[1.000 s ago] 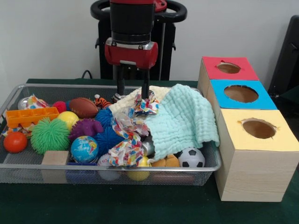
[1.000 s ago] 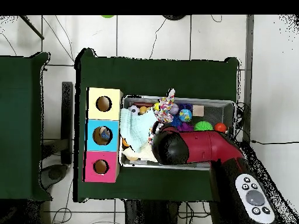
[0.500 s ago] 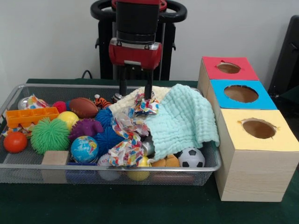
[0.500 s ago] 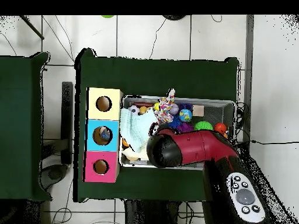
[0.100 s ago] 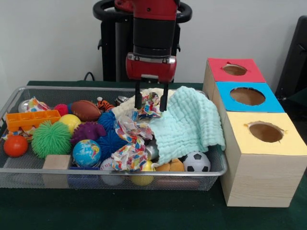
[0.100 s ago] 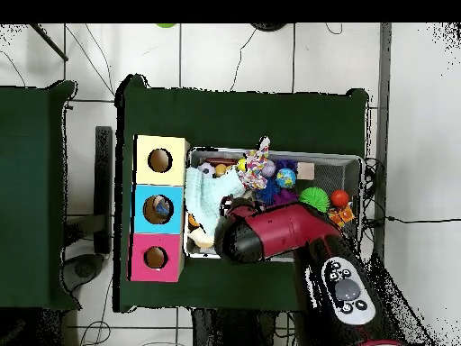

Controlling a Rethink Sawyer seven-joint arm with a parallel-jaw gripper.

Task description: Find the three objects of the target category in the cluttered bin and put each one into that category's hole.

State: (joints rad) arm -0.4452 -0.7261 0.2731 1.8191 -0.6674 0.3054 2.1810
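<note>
Front view shows the wire bin (image 5: 29, 175) on the green tabletop (image 5: 144, 211), crowded with toys. The jaws (image 5: 150, 101) hang over its far side, at about 2 o'clock from the bin's centre, spread apart and empty, their two fingers (image 5: 138, 99) straddling a bunched patterned cloth (image 5: 149, 108) without pinching it. That colourful cloth trails down toward 6 o'clock over the pile. A mint-green cloth (image 5: 189, 124) drapes over the bin's rim at 3 o'clock. At 9 o'clock sit a green spiky ball (image 5: 50, 138), an orange ball (image 5: 15, 145), an orange tray (image 5: 32, 118) and a small football (image 5: 85, 110). A globe ball (image 5: 87, 152) lies toward 6 o'clock and a soccer ball (image 5: 196, 162) toward 4 o'clock.

Beside the bin stand three boxes, each with a round hole: the red box (image 5: 235, 70), the blue box (image 5: 247, 97), and the yellow box (image 5: 266, 134).

Overhead view has the red arm (image 6: 279, 236) covering the bin's lower part; the jaws are hidden beneath it.
</note>
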